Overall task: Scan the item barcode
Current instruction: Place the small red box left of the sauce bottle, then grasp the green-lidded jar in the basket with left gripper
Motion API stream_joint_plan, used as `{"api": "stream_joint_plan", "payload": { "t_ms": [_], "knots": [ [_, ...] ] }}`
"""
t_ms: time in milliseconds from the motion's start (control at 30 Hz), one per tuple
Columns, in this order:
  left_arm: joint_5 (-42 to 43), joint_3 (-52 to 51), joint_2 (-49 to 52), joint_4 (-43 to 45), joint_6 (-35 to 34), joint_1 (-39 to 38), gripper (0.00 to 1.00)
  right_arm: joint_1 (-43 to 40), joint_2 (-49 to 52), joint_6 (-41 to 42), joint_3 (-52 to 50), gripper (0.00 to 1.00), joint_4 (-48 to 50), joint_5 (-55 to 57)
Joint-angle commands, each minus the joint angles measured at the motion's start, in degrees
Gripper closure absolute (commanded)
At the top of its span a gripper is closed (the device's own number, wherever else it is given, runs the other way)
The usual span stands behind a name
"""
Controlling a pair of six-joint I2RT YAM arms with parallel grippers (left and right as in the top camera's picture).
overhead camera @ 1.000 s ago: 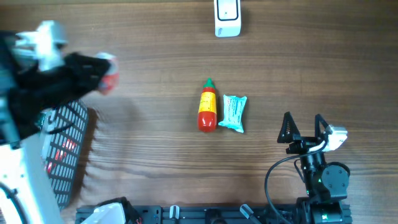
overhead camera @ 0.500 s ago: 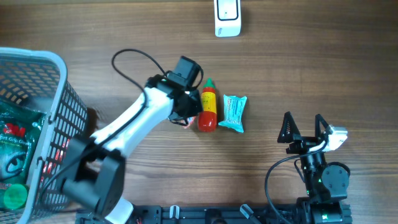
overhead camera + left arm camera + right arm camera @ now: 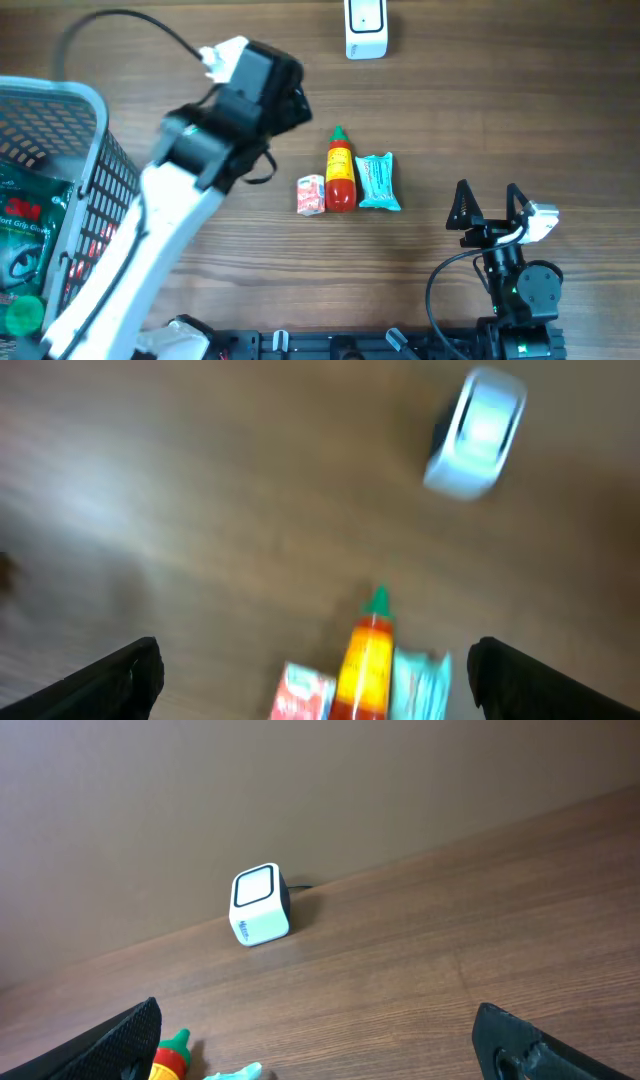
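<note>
Midway across the tabletop (image 3: 520, 110) you have three items side by side: one red-and-white packet (image 3: 311, 194), one sauce bottle (image 3: 340, 176), one teal pouch (image 3: 378, 182). One scanner (image 3: 365, 28) sits at the far edge, one basket (image 3: 95, 100) at the left. Your left claw (image 3: 315, 655) and right claw (image 3: 488, 190) both stand wide.

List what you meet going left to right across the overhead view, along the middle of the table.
basket → red-and-white packet → sauce bottle → teal packet → right gripper
</note>
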Motion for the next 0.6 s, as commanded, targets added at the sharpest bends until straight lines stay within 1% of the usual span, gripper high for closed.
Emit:
{"api": "stream_joint_plan", "payload": {
  "t_ms": [0, 67, 100, 167, 233, 333, 367, 400, 433, 467, 533, 567],
  "knots": [
    [-9.7, 3.6, -8.5, -1.1, 1.3, 4.7, 0.0, 0.1, -0.3, -0.6, -0.1, 0.0, 0.3, 0.6],
    [-9.7, 3.6, -13.1, -3.7, -2.8, 11.8, 0.0, 0.1, -0.3, -0.6, -0.1, 0.0, 0.3, 0.6],
    [-9.7, 3.6, -15.2, -5.7, -5.7, 16.8, 0.0, 0.1, -0.3, -0.6, -0.1, 0.0, 0.3, 0.5],
    [-9.7, 3.6, -18.6, -9.6, -11.7, 29.6, 0.0, 0.1, -0.3, -0.6, -0.1, 0.0, 0.3, 0.6],
    [-7.8, 3.6, -19.9, -14.0, -20.9, 41.7, 0.0, 0.1, -0.3, -0.6, -0.1, 0.0, 0.3, 0.6],
    [-5.4, 3.5, -19.5, -17.4, -29.5, 53.4, 0.0, 0.1, -0.3, -0.6, -0.1, 0.0, 0.3, 0.6],
    [-4.9, 3.5, -18.8, -18.6, -32.7, 59.8, 0.0, 0.1, -0.3, -0.6, -0.1, 0.0, 0.3, 0.6],
    [-4.5, 3.5, -18.4, -18.9, -33.7, 62.2, 0.0, 0.1, -0.3, -0.6, -0.1, 0.0, 0.3, 0.6],
    [-3.1, 3.5, -16.8, -19.1, -33.8, 68.1, 0.02, 0.1, -0.3, -0.6, -0.1, 0.0, 0.3, 0.6],
    [-1.6, 3.5, -15.3, -19.5, -34.6, 71.4, 0.02, 0.1, -0.3, -0.6, -0.1, 0.0, 0.3, 0.6],
    [0.9, 3.1, -11.9, -21.9, -39.9, 77.0, 0.01, 0.1, -0.3, -0.6, -0.1, 0.0, 0.3, 0.6],
    [1.6, 3.1, -10.5, -22.9, -42.0, 78.6, 0.0, 0.1, -0.3, -0.6, -0.1, 0.0, 0.3, 0.6]
  ]
}}
